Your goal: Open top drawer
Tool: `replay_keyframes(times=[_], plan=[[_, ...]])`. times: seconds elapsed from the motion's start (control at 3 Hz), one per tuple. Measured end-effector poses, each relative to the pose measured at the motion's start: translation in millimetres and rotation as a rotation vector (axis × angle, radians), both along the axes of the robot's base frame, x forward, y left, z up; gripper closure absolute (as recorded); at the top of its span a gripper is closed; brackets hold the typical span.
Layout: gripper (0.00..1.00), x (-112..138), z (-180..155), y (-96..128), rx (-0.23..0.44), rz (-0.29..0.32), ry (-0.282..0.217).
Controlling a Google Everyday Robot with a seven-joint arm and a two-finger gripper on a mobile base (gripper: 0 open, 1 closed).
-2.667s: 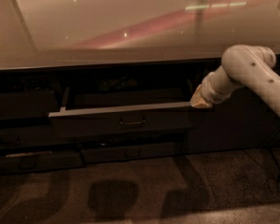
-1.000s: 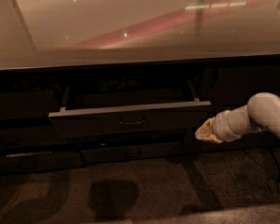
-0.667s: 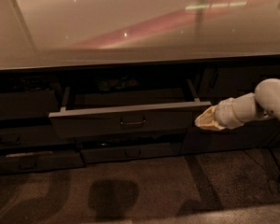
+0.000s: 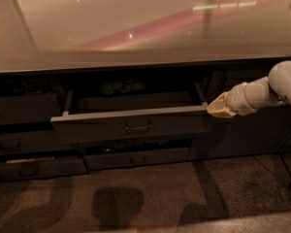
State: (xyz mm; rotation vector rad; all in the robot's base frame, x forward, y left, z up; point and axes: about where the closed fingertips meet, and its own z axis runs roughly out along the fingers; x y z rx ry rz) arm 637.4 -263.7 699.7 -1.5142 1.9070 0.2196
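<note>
The inside of the top drawer (image 4: 106, 125) is mostly lost in shadow under the glossy countertop (image 4: 136, 28), with only a dim greenish shape at the back that cannot be identified, and the white arm (image 4: 262, 92) is cut off at the right edge. The drawer stands partway out of the cabinet, its side rails showing and its loop handle (image 4: 137, 126) free, above a shallower closed drawer front (image 4: 136, 158). The tan-tipped gripper (image 4: 219, 107) sits at the top right corner of the drawer's front, apparently touching it; it is pressed together, but whether it is holding anything cannot be told.
</note>
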Motion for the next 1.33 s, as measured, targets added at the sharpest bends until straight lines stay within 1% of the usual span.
replay_keyframes(times=[0.33, 0.67, 1.0, 1.33], plan=[[1.00, 15, 24, 8, -0.093, -0.044, -0.020], [1.00, 28, 43, 23, -0.186, -0.074, -0.027], [1.00, 28, 43, 23, -0.186, -0.074, -0.027], [1.00, 29, 37, 15, -0.104, -0.057, 0.001]])
